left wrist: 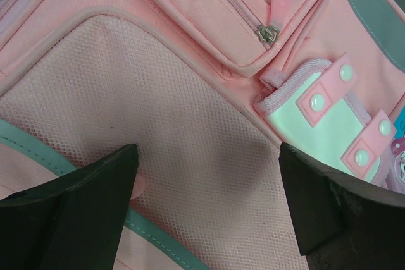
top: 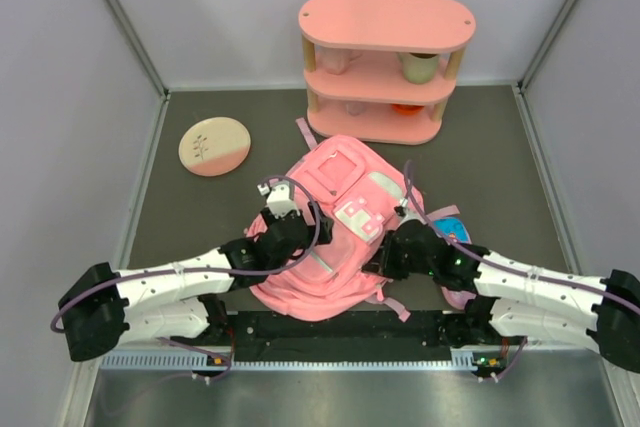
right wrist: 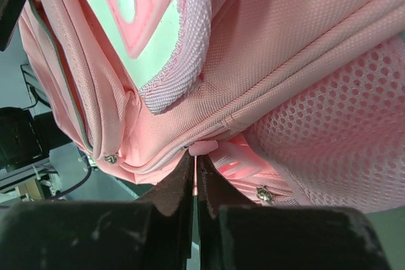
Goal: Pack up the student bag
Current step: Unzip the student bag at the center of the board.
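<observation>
R gripper (right wrist: 196, 162): fingers clenched, pinching what looks like a zip tab (right wrist: 202, 148) at the bag's near-right edge. L gripper (left wrist: 205, 210): fingers released, spread wide, hovering over mesh panel (left wrist: 190, 124); no contact seen. Bag (top: 335, 277) lies at table centre btw both grippers, front pockets up. Long axis runs near-far, far end toward shelf (top: 385, 67); which end is the top: unclear.

Step, est.: opening zip before loading. Next move needs:
- L to clamp fabric as anchor.
- R to pull tab along zip line, not upward, else bag drags.

Plate (top: 214, 146) sits far left, apart from bag.
</observation>
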`<state>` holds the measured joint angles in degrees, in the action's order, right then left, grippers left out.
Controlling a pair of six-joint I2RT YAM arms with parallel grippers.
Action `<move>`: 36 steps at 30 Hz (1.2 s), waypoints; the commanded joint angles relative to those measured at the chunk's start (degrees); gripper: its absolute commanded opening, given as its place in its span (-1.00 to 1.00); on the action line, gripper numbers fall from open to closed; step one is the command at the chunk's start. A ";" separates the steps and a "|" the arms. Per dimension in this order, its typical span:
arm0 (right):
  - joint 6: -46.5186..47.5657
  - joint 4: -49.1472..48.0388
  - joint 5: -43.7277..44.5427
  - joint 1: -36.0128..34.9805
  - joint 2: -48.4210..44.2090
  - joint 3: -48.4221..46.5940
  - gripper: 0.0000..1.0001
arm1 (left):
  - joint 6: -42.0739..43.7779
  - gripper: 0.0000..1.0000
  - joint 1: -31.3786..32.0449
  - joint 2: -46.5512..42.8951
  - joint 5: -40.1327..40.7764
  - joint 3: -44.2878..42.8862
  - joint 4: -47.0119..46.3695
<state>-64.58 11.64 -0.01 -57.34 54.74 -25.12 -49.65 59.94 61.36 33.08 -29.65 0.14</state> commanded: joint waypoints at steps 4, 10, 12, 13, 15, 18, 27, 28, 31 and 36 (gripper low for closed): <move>1.64 5.81 10.45 -1.46 -8.58 -2.12 -0.83 | 0.68 0.93 -1.05 -0.27 -8.38 0.03 3.02; 13.98 7.35 11.54 0.47 -18.36 -3.08 0.31 | 3.85 0.94 -2.64 -3.44 -10.66 -0.50 5.57; 19.64 8.30 7.93 0.48 -15.64 -4.92 0.21 | 4.64 0.94 -2.81 -3.71 -12.07 -0.67 5.57; 23.67 9.10 7.23 0.48 -14.67 -5.80 0.16 | 5.17 0.95 -2.81 -3.62 -12.42 -0.85 5.66; 26.77 9.27 4.41 0.56 -12.48 -7.13 0.13 | 5.61 0.95 -2.81 -3.79 -13.13 -1.02 5.66; 31.69 10.07 -1.38 0.48 -8.88 -8.71 0.06 | 6.32 0.94 -2.90 -4.15 -13.74 -1.29 6.10; 34.95 8.66 -2.27 0.56 -3.95 -7.75 -0.06 | 9.48 0.95 -3.25 -6.78 -15.41 -1.55 8.73; 35.13 8.32 -2.45 0.48 -3.50 -7.75 -0.06 | 9.66 0.96 -3.25 -7.04 -15.50 -1.55 9.17; 35.31 5.34 -5.61 0.48 -1.83 -6.87 -0.14 | 9.75 0.97 -3.34 -9.59 -14.71 -1.20 11.19; 35.22 3.14 -6.05 0.48 0.54 -5.73 -0.17 | 9.04 0.97 -3.78 -15.04 -12.78 -0.50 15.23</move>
<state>-30.61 19.70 -4.60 -57.19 54.43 -31.14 -40.53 56.55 50.17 19.53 -29.95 10.66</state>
